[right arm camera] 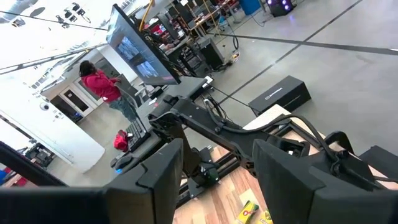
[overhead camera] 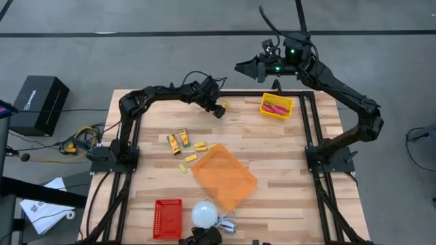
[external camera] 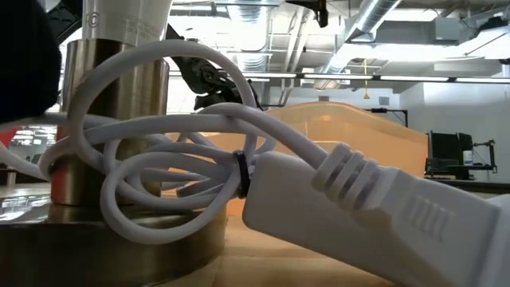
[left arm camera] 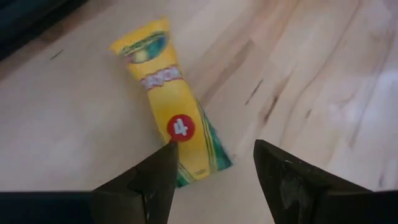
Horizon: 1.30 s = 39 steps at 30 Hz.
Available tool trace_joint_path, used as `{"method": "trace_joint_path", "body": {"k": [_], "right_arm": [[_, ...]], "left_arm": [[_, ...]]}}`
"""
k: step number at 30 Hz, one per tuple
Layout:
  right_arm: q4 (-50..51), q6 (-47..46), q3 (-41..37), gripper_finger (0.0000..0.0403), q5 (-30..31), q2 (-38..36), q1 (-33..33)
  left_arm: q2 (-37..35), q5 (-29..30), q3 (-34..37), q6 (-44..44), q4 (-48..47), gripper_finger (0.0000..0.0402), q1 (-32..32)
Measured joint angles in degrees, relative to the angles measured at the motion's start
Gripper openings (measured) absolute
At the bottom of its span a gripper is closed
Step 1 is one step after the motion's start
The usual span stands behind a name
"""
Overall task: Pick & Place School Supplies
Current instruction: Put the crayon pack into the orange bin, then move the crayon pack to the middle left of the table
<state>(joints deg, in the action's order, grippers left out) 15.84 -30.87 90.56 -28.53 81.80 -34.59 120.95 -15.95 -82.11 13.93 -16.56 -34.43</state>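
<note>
Left gripper (left arm camera: 211, 171): fingers wide, just over a crayon packet (left arm camera: 171, 102) lying on the counter (left arm camera: 311, 74) | right gripper (right arm camera: 214, 180): fingers wide, high above the far edge | tip: go straight down so both fingers pass the packet's sides, then squeeze gently.

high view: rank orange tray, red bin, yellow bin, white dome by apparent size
1. orange tray
2. red bin
3. yellow bin and white dome, which look about alike, so no ranking between them.
</note>
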Motion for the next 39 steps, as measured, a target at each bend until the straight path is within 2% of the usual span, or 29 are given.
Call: {"method": "trace_joint_path", "body": {"k": [9, 12, 15, 19, 21, 26, 30, 36, 39], "right_arm": [[-1.79, -0.08, 0.00, 0.0178, -1.28, 0.00, -0.01], [-1.93, -0.11, 0.00, 0.0178, -1.46, 0.00, 0.00], [-2.82, -0.64, 0.00, 0.0177, -1.53, 0.02, 0.07], [-5.08, -2.20, 0.00, 0.0177, -1.92, 0.02, 0.07], [-6.12, -2.81, 0.00, 0.0177, -2.53, 0.02, 0.07], [-6.51, -3.67, 0.00, 0.0177, -3.16, 0.02, 0.48], [-8.87, -3.65, 0.00, 0.0177, -4.04, 0.04, 0.83], [-10.81, -3.34, 1.59, 0.0177, -4.92, 0.04, 0.70], [-10.82, -2.80, 2.26, 0.0177, -4.90, 0.04, 0.66]], "left_arm": [[0.68, 3.09, -0.48, 0.70, -0.27, 0.0186, -0.03], [0.70, 3.75, -0.48, 1.51, -0.71, 0.0168, -0.03], [0.71, 3.94, -0.48, 2.54, -0.86, 0.0128, 0.14], [0.70, 3.76, -0.48, 2.84, -1.34, 0.0044, 0.45], [0.71, 3.04, -0.46, 2.51, -1.79, 0.0017, 0.45], [0.70, 2.54, -0.46, 3.16, -2.70, 0.0008, 0.36], [0.18, -4.45, -0.39, 3.38, -3.57, 0.0002, 0.70], [-7.73, -7.63, -0.35, 1.49, 2.53, 0.0006, 2.60], [-11.83, -6.69, -0.43, -0.16, 8.08, 0.0005, 2.35]]}}
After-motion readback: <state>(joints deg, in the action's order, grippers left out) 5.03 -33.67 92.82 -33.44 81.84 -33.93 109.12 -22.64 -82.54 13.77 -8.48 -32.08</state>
